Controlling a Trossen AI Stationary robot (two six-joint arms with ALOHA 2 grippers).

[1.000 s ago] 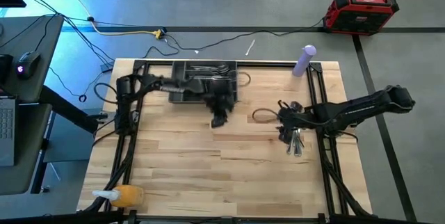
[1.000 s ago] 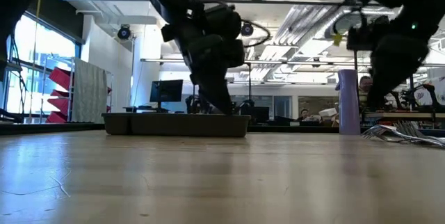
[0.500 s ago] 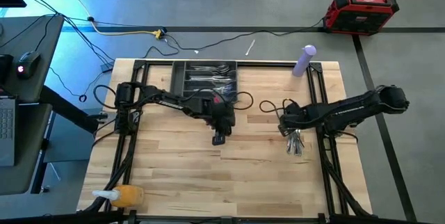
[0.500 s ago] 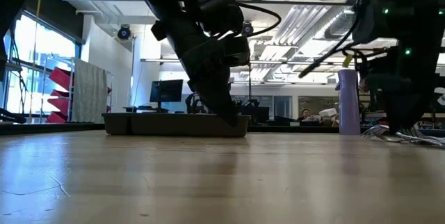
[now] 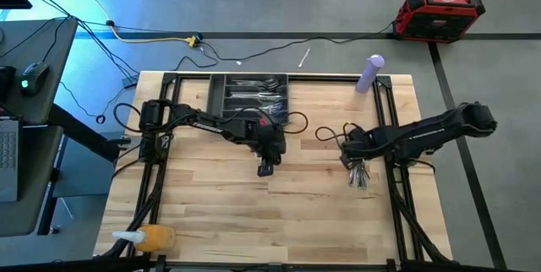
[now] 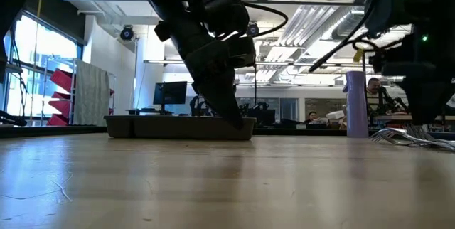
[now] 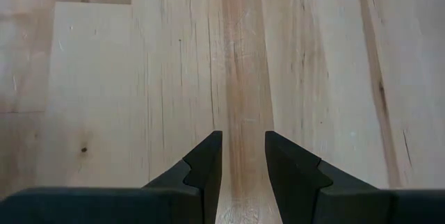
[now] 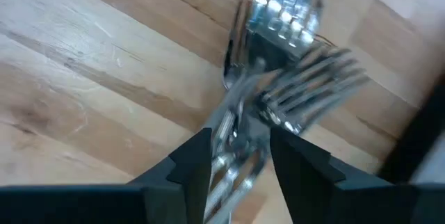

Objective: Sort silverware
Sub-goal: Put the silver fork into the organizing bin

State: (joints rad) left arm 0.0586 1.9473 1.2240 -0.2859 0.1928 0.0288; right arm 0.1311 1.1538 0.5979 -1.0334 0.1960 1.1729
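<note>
I am watching the right end effector (image 8: 235,156) hanging directly over the loose pile of silverware (image 5: 359,172) on the right side of the surface (image 5: 211,204), its two fingers (image 8: 189,160) apart with the fork tines and handles showing in the gap between them; nothing is gripped yet as far as I can tell. Over the last second that arm has been sliding toward the pile and settling above it, so I am reading this as the approach to the next pick, not yet a grasp. The pieces are lying crossed and overlapping, so I am expecting that closing here could catch more than one, or pinch a piece at an awkward angle. The left end effector (image 7: 242,156) is hovering over bare wood near the middle of the surface, its fingers parted by a narrow gap and holding nothing. A second ago it was over the dark grey tray (image 5: 248,95) at the far edge; it has since pulled back toward the centre and has stopped moving in the last half second, which I take to mean a drop-off is finished and that arm is waiting. The tray is already holding several sorted pieces in its compartments, though I cannot tell which kind lies where. A purple bottle (image 5: 369,73) is standing at the far right corner, well clear of both arms.
</note>
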